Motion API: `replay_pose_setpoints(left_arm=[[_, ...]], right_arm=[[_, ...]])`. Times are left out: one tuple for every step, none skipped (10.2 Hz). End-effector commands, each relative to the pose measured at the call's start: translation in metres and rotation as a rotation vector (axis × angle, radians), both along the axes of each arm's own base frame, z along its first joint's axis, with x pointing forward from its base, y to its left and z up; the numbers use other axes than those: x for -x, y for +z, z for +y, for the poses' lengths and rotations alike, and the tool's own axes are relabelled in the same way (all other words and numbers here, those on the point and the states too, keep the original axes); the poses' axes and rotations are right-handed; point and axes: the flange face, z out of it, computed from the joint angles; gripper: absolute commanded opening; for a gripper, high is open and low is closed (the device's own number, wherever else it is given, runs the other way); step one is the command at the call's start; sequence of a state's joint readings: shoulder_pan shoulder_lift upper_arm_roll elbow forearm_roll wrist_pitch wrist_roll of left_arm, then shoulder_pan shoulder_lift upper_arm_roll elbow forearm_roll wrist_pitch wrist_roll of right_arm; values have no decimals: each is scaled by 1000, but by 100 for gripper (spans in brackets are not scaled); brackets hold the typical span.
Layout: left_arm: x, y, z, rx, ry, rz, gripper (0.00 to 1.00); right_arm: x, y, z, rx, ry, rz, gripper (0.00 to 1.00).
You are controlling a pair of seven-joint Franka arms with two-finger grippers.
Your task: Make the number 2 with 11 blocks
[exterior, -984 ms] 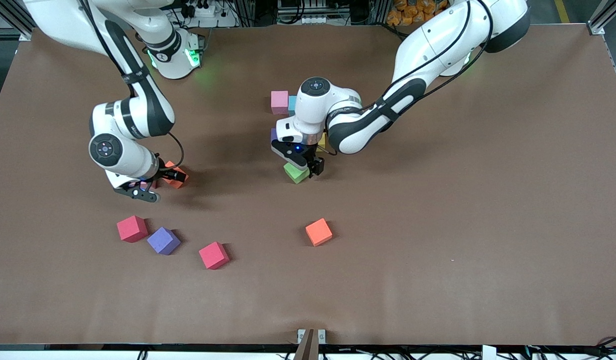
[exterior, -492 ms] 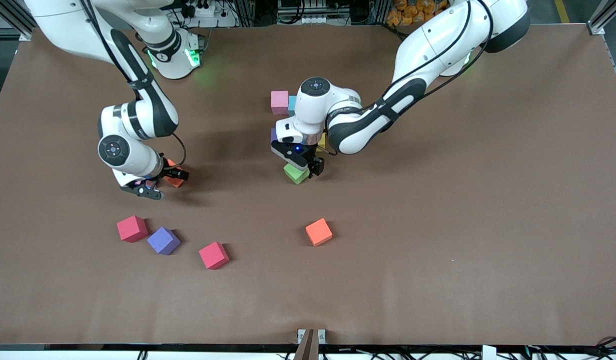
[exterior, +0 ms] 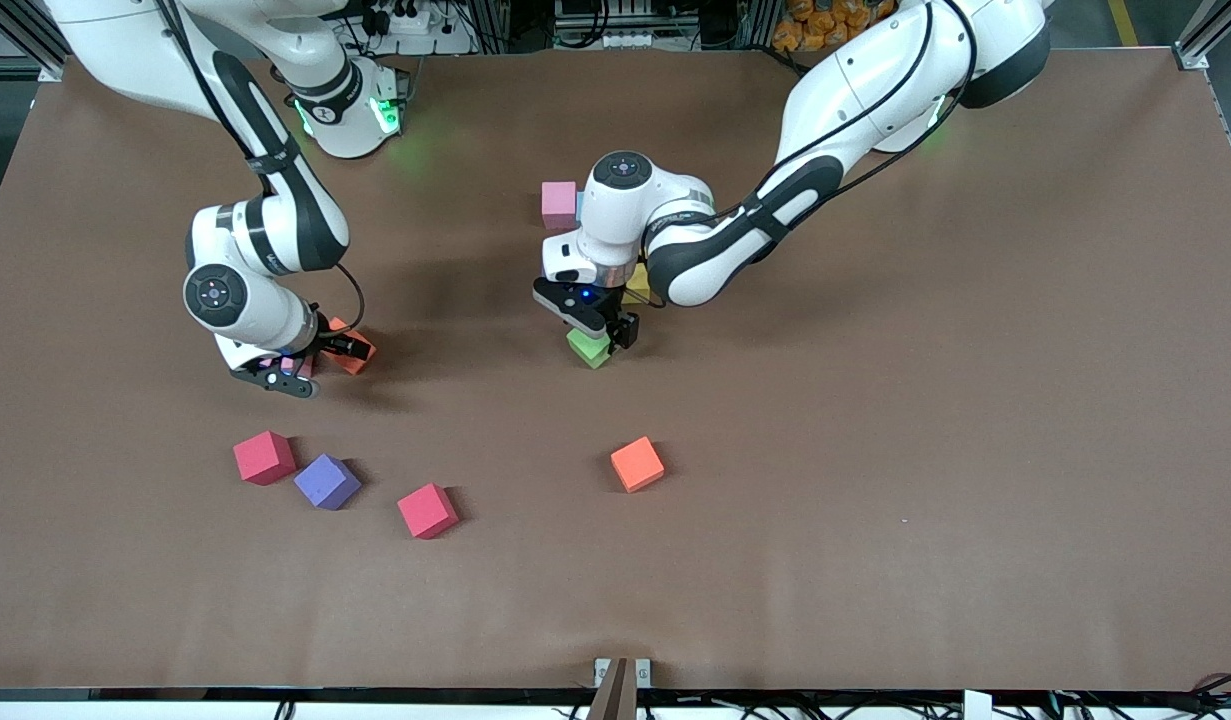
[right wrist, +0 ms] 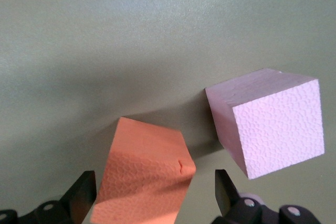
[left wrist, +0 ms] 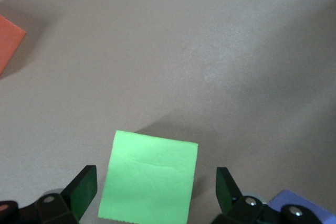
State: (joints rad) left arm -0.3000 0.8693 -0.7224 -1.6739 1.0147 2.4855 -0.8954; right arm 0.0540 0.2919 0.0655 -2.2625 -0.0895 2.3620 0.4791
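A green block (exterior: pixel 588 349) lies on the table just nearer the camera than a cluster of blocks, of which a pink block (exterior: pixel 558 203) and a yellow block (exterior: pixel 636 283) show; the arm hides the rest. My left gripper (exterior: pixel 601 334) straddles the green block (left wrist: pixel 149 179), open, with a gap on each side of it (left wrist: pixel 155 190). A purple block (left wrist: pixel 300 206) lies beside one finger. My right gripper (exterior: pixel 313 365) stands open around a tilted orange block (exterior: pixel 357 358) (right wrist: pixel 147 179), fingertips (right wrist: pixel 84 190) clear of it. A pink block (right wrist: pixel 268 124) lies next to it.
Nearer the camera lie two red cubes (exterior: pixel 264 457) (exterior: pixel 427 510), a loose purple block (exterior: pixel 326 481) and a loose orange block (exterior: pixel 637 464).
The left hand has shifted slightly toward the right arm's end, still over the green block. The right hand swayed a little and came back. Both grippers stay open.
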Motion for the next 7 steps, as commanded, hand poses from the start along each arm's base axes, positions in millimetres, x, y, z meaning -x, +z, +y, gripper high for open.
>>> replay_pose_setpoints(left_arm=[[-5,-1,-9,27,28,-7,100],[-5,1,-11,30,27,-9,100],[-8,4,-15,38,29,-17,100],[-13,5,-17,48,39,-19,98],[-13,4,-21,52,39,-18,95],[-13,3,-21,51,37,-19,94],[-14,3,-20,49,37,-22,94]], right_arm=[[4,10,0,-5,9,-8,100],[2,15,1,-9,7,-24,100],[3,19,2,-20,-3,-30,100],[5,25,3,-36,-23,-45,100],[9,28,5,-44,-25,-68,100],[15,25,4,-49,-20,-95,100],[24,17,3,-57,-5,-131,100]])
